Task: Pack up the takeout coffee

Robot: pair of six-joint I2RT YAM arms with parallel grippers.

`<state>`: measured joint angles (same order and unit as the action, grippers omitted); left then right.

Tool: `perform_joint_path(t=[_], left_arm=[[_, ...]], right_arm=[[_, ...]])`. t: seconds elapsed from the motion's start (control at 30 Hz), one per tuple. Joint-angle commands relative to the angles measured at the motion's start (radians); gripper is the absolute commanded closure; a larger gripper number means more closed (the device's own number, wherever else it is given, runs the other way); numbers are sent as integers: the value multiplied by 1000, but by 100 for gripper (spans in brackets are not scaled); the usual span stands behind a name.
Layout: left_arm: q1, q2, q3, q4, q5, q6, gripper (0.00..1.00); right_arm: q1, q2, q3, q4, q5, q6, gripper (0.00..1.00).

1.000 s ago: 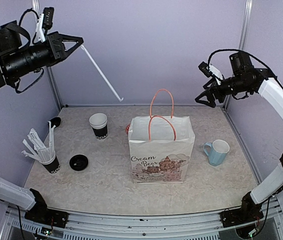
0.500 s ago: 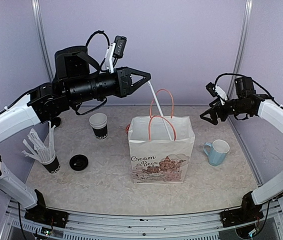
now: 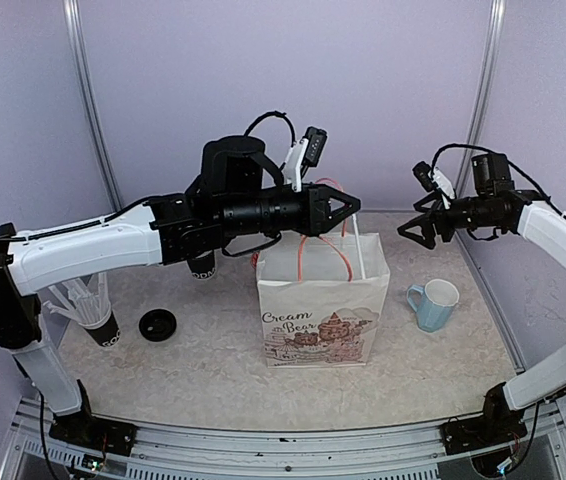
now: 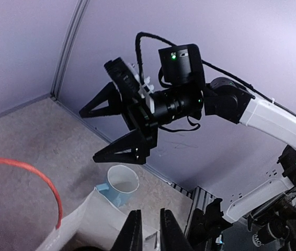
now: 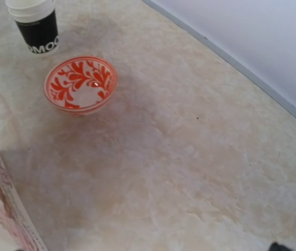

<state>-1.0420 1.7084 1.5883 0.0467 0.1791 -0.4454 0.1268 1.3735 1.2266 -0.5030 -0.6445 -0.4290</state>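
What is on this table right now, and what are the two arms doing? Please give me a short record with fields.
left gripper: opening, just letting go of a white straw, its lower end inside the paper bag
right gripper: open, in the air, holding nothing
coffee cup: lidless, standing left of the bag
lid: lying loose on the table
also there: blue mug, red-patterned bowl, cup of straws

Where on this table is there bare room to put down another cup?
Widest bare patch: the front strip between the paper bag and the table's near edge. Also bare: the right front corner beyond the blue mug. Crowded: the left side, with the straw cup, loose lid and the left arm above; a patterned bowl sits behind the bag.
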Motion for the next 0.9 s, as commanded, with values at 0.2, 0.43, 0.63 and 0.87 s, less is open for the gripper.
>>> perform_joint_path(t=[0.2,0.43,0.63,0.87], left_arm=[[1,-136,9,-309,-209,206,44],[73,-312,-11,-563,-522,259,35],[269,-393,-31,-899,-767,166,39],[575,-479,-161,-1029,-885,102,50]], right_arm=[[-10,-31,20,-30,-64,-25,0],[-10,-49,-36,17,-35,-37,0],[-9,-30,-82,69,-10,-48,0],[-9,-23,-125,67,-11,-88,0]])
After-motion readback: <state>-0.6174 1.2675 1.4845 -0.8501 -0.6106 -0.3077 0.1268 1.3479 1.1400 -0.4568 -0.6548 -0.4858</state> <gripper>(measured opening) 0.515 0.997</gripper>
